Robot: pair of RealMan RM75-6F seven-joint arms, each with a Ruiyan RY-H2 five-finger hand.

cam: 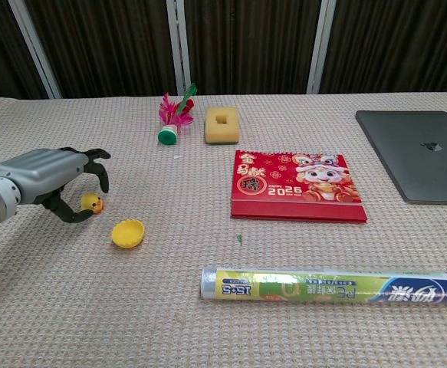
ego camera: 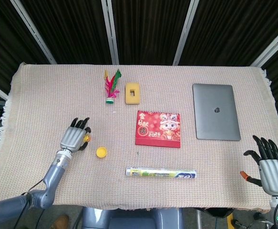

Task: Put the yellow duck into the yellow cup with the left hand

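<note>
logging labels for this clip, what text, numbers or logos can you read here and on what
"2026": on the red calendar, gold digits beside the cartoon figure.
Gold characters in the roundel on the calendar's left side: too blurred to read.
Print on the wrap roll: upside down in the chest view and too small to read for sure.
Laptop: a small logo on the lid, no readable text.
Yellow duck, yellow cup, sponge, shuttlecock: no text visible.

On a beige woven table cover (cam: pixel 300 337) we see a closed grey laptop (cam: pixel 422 153) at the right and a red 2026 calendar (cam: pixel 296 184) lying flat near the middle. Behind the calendar, a yellow sponge (cam: pixel 222 125) sits just beside a pink-and-green feather shuttlecock (cam: pixel 173 113). A roll of cling film (cam: pixel 330 284) lies across the front edge.
</note>
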